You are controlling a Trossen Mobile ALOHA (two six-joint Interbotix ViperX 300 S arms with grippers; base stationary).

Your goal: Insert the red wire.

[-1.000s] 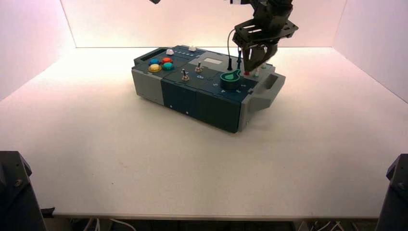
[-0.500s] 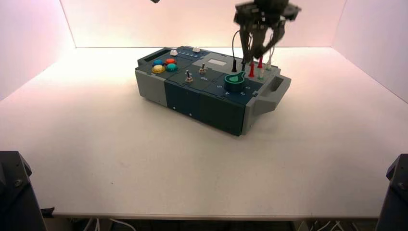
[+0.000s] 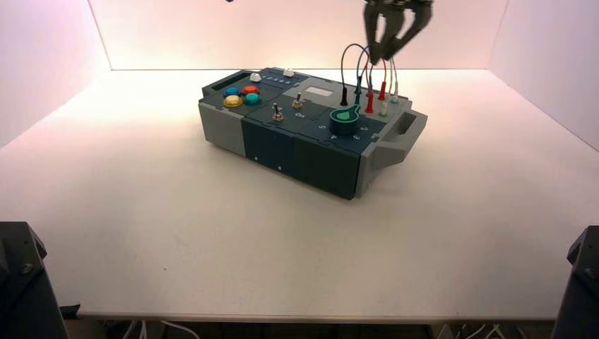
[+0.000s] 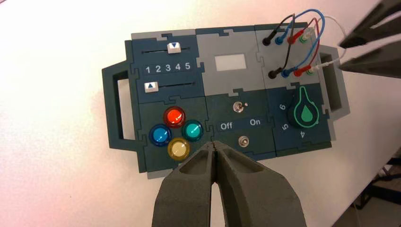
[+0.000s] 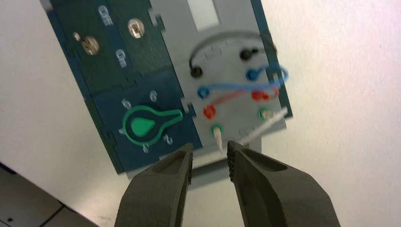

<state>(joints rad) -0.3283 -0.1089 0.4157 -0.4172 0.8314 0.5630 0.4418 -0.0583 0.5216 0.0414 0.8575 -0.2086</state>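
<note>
The red wire (image 5: 231, 97) arches between two red plugs, and both plugs (image 3: 369, 103) stand upright in red sockets at the right end of the box (image 3: 282, 141). In the left wrist view the same red plugs (image 4: 297, 72) sit in the two socket rows. My right gripper (image 3: 385, 53) hangs open above the wires with nothing between its fingers. In its own view the right gripper (image 5: 209, 158) is apart from the plugs. My left gripper (image 4: 215, 146) is shut and empty, high above the box's front edge near the yellow button (image 4: 178, 149).
Black and blue wires (image 3: 351, 60) and a pale wire with white plugs (image 5: 218, 137) crowd the same socket block. A green knob (image 3: 344, 120) sits beside it. There are also coloured buttons (image 3: 240, 95), two toggles (image 3: 286, 107), sliders and a grey handle (image 3: 408, 127).
My right gripper opened, let go of the red plug and rose away from the sockets. The box shifted slightly to the right. The left gripper stayed shut.
</note>
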